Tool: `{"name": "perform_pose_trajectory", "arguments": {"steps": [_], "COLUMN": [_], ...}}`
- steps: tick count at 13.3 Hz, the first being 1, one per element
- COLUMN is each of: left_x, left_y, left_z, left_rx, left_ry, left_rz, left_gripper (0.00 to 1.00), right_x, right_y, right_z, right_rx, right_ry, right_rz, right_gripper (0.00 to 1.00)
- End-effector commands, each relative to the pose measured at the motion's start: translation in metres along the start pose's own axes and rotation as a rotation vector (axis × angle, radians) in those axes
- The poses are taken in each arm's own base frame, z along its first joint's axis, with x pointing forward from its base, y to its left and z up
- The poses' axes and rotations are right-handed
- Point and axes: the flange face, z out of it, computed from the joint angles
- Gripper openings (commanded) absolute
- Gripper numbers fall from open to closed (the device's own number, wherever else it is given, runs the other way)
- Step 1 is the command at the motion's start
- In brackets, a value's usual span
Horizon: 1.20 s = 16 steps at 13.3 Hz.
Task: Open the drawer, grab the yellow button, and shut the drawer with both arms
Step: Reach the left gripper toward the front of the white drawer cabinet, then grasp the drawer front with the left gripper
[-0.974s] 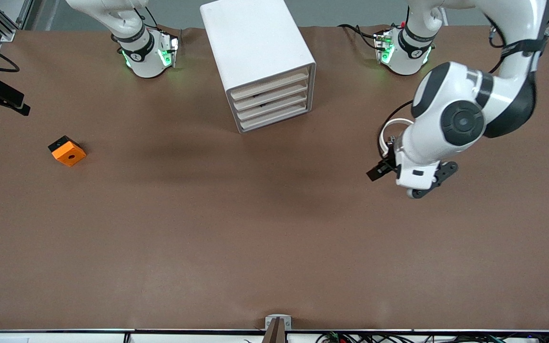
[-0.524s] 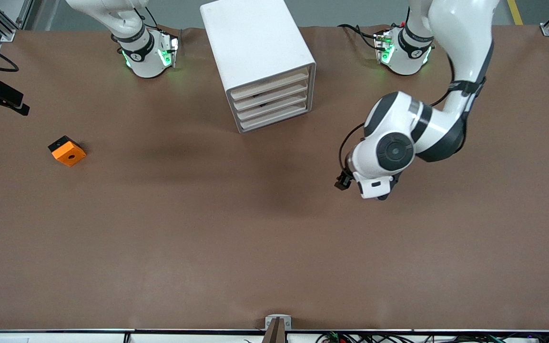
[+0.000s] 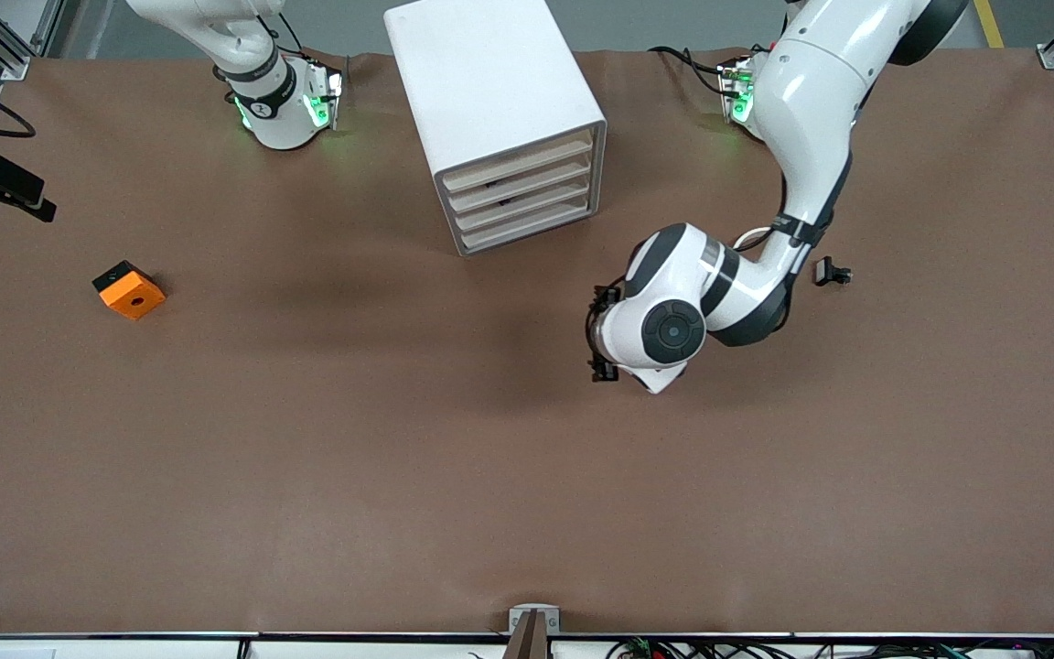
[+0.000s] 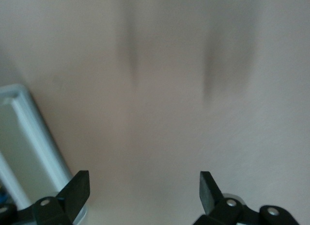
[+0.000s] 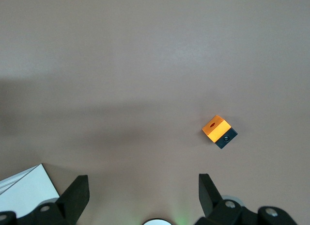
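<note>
The white cabinet [image 3: 500, 101] stands between the two arm bases, and its four drawers [image 3: 520, 197] all sit shut. The button is hidden. My left gripper [image 3: 598, 335] hangs open and empty over the bare table, a little toward the left arm's end from the drawer fronts. In the left wrist view its fingertips [image 4: 77, 186] stand wide apart over brown table, with a blurred white edge [image 4: 34, 137] beside them. My right gripper [image 5: 144, 191] is open and empty, high over the table, and shows at the left edge of the front view.
An orange square block with a hole [image 3: 129, 290] [image 5: 219, 131] lies toward the right arm's end of the table. A small black clip [image 3: 831, 273] lies toward the left arm's end. My right gripper [image 3: 5, 188] juts in at the right arm's end edge.
My left arm has swung from its own end toward the table's middle, bringing its open gripper close to the drawer fronts and uncovering the black clip. The right arm has not moved.
</note>
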Motion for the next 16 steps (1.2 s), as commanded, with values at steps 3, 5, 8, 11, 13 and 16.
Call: {"name": "perform_pose_trajectory", "arguments": {"steps": [3,5,8,11,13,16], "left_x": [-0.019,-0.036,-0.034,-0.033,-0.034,-0.036], "left_y": [-0.009,-0.031,-0.051,-0.066,-0.073,-0.086], "left_z": [-0.001,0.010,0.013,0.013,0.018,0.021], "left_rx": [0.130,0.207,0.353,0.514,0.598,0.718], "left_ry": [-0.183,-0.164,-0.094,-0.121,-0.117,-0.114], "left_rz": [-0.164,-0.163,-0.206,-0.224,-0.250,-0.266], "left_gripper": [1.00,1.00,1.00,1.00,1.00,1.00], "right_x": [0.000,0.000,0.000,0.000,0.000,0.001], "right_y": [0.002,0.004,0.003,0.002,0.002,0.003], "right_z": [-0.005,-0.005,-0.005,-0.005,-0.005,-0.005], "right_rx": [0.007,0.007,0.007,0.007,0.009,0.010], "right_ry": [0.000,0.000,0.000,0.000,0.000,0.002], "right_rz": [-0.003,0.000,-0.001,-0.003,-0.003,-0.002], "right_gripper": [1.00,1.00,1.00,1.00,1.00,1.00]}}
